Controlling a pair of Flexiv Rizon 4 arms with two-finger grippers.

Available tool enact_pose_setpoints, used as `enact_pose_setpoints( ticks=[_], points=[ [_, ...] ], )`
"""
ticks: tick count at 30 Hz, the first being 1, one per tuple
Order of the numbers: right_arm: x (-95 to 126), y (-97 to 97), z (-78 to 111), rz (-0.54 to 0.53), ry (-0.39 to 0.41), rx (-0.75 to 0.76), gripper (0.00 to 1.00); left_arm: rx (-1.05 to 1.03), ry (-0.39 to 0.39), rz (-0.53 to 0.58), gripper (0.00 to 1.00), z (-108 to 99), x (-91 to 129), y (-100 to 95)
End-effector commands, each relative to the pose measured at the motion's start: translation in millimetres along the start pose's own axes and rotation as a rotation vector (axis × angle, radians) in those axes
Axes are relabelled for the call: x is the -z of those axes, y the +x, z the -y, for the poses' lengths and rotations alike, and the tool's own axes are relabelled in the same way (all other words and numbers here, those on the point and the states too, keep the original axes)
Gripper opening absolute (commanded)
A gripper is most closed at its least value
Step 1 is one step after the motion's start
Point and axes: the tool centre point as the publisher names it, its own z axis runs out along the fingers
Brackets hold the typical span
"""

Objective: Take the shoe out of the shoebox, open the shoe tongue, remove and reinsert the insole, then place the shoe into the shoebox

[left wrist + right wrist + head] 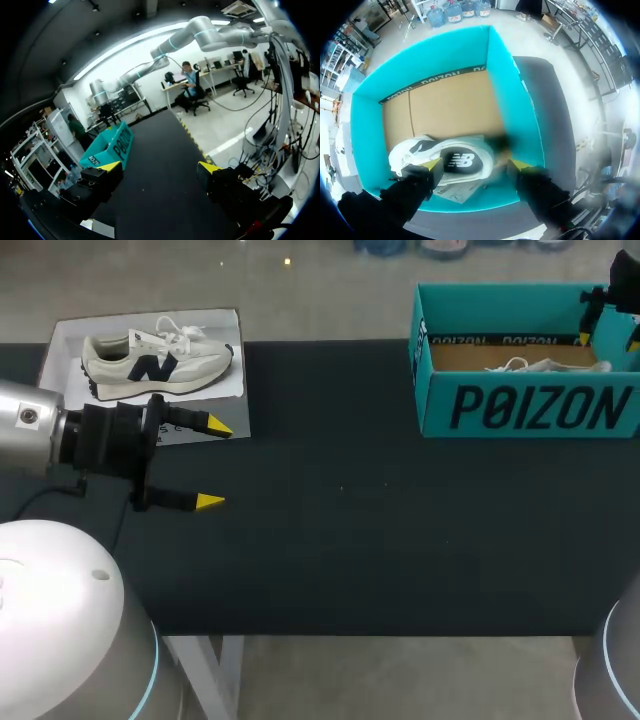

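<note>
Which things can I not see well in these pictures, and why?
- Head view: the shoe in the shoebox is mostly hidden by the box's front wall.
- Head view: the right gripper is cut off by the picture's edge.
- Right wrist view: blur smears the shoe's end beside the gripper.

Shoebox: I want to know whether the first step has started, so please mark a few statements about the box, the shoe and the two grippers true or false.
1. The shoe lies inside the shoebox. True.
2. The right gripper is shut on the shoe. False: its fingers are open above the shoe.
3. The left gripper is open and holds nothing. True.
4. The shoebox has a lid on it. False: its top is open and the cardboard floor shows.
5. The left gripper hangs over the shoebox. False: it is over the left side of the table, far from the box.
</note>
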Motion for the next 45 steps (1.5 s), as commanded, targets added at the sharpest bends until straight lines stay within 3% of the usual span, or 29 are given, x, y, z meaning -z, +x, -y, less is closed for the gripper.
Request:
enact_pose_setpoints(
  ticks=[1,5,10,26,28,30,36,40,41,45],
  points=[
    [40,13.5,12.3,0.017,-0.049,0.019,1.0,0.0,-0.001,-0.002,1.0,0,0,-0.2],
    [65,31.7,20.9,0.041,-0.079,0.058,1.0,0.0,-0.001,-0.002,1.0,0,0,-0.2],
    [88,57.2,50.9,0.092,-0.145,0.088,1.0,0.0,-0.001,-0.002,1.0,0,0,-0.2],
    [88,57.2,50.9,0.092,-0.145,0.088,1.0,0.0,-0.001,-0.002,1.0,0,0,-0.2],
    [88,57.2,50.9,0.092,-0.145,0.088,1.0,-0.122,-0.059,-0.074,1.0,-6,22,-10.7],
    [88,57.2,50.9,0.092,-0.145,0.088,1.0,-0.279,-0.177,-0.206,1.0,-17,51,-21.6],
    [88,57.2,50.9,0.092,-0.145,0.088,1.0,-0.47,-0.222,-0.511,1.0,-49,104,-33.8],
    [88,57.2,50.9,0.092,-0.145,0.088,1.0,-0.553,-0.255,-0.681,1.0,-71,126,-33.4],
    [88,57.2,50.9,0.092,-0.145,0.088,1.0,-0.576,-0.312,-0.72,1.0,-81,134,-35.9],
    [88,57.2,50.9,0.092,-0.145,0.088,1.0,-0.576,-0.312,-0.72,1.0,-81,134,-35.9]
  ],
)
